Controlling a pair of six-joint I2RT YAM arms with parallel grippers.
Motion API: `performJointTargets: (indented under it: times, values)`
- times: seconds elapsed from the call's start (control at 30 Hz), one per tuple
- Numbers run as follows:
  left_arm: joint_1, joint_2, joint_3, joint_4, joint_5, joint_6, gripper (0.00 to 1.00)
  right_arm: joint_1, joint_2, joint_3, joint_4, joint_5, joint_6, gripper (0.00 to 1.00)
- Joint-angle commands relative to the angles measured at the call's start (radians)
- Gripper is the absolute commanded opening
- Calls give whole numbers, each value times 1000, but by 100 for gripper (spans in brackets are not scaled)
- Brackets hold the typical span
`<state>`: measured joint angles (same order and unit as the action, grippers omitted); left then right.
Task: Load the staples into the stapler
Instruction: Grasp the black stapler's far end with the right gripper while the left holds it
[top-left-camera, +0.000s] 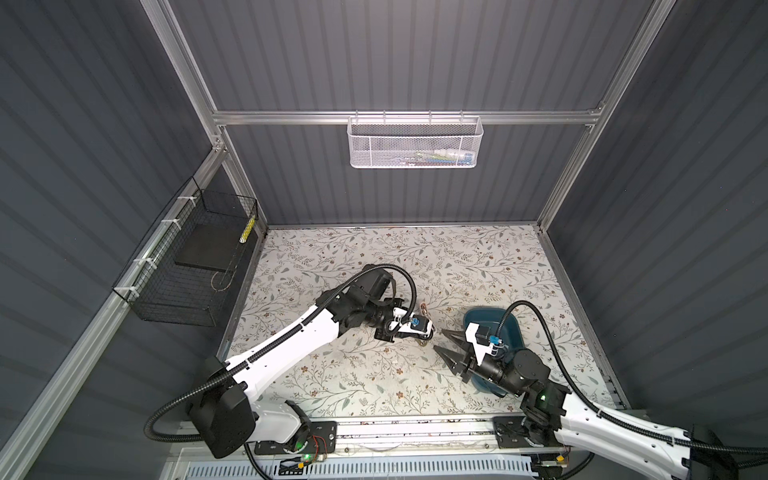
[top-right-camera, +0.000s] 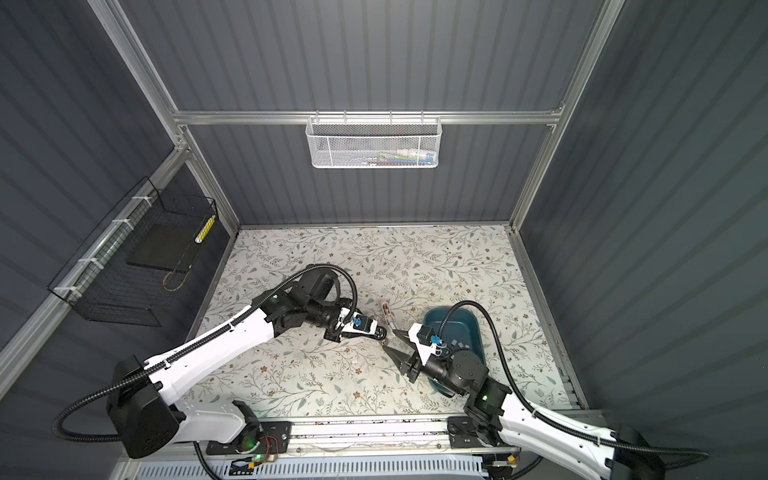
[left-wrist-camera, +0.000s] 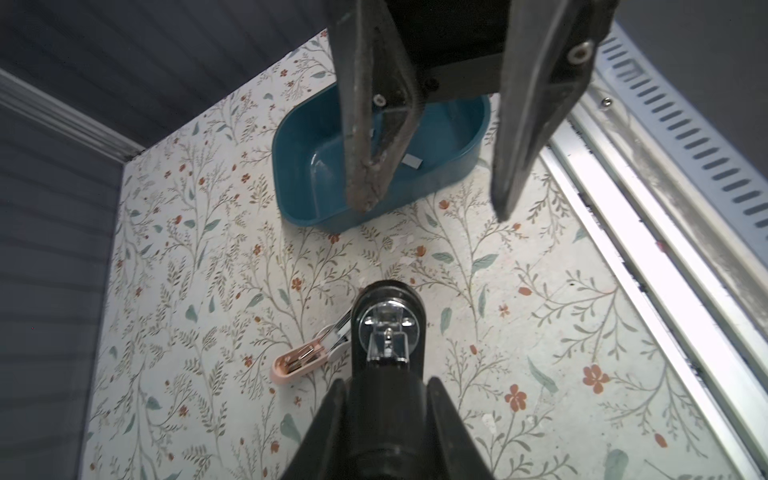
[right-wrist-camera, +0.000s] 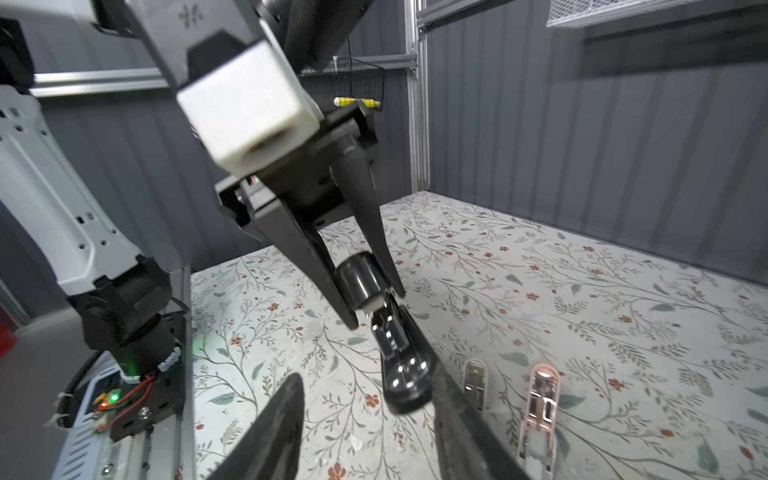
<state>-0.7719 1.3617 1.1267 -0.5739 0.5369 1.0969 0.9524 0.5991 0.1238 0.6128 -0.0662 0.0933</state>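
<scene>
Left gripper (left-wrist-camera: 386, 384) on black stapler (left-wrist-camera: 388, 324); staples (left-wrist-camera: 412, 161) outside right wrist view

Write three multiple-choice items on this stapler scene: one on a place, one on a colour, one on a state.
1. Where do the staples lie? A in the blue tub; B in the white mesh basket; C in the black wire basket.
2. What colour is the stapler in the left gripper? A pink; B black; C yellow.
3. How is the right gripper? A shut on a staple strip; B open, empty; C shut on the tub's rim.
Key: 1 A, a grey strip lies on the tub's floor; 2 B, the stapler clamped between its fingers is black; 3 B, its fingers stand apart with nothing between.
</scene>
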Motion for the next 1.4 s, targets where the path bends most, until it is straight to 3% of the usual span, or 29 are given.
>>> performJointTargets:
  times: [0.0, 0.2, 0.53, 0.67, 0.83, 0.97, 1.27, 1.3, 1.37]
  values:
    - [4, -13, 51, -24, 98, 38, 0, 11, 29, 21, 16, 9, -40, 44]
    - [-18, 11, 66, -45, 146, 43, 0, 21, 190, 73, 71, -55, -33, 44]
    - [-15, -13, 82, -55, 228, 31, 0, 31, 410, 127, 130, -18, -83, 39]
    - [28, -61, 80, -47, 304, 26, 0, 32, 482, 150, 129, -9, -102, 38]
    - [68, -100, 73, -28, 341, 12, 0, 36, 514, 156, 143, -42, -114, 38]
    - [100, -119, 83, -32, 378, 11, 0, 36, 554, 146, 170, -67, -136, 44]
    - [129, -168, 72, -24, 385, 15, 0, 38, 580, 157, 168, -78, -143, 31]
    - [129, -165, 71, -26, 381, 20, 0, 40, 578, 155, 174, -73, -140, 33]
    - [129, -152, 71, -38, 352, 28, 0, 40, 561, 147, 181, -37, -125, 49]
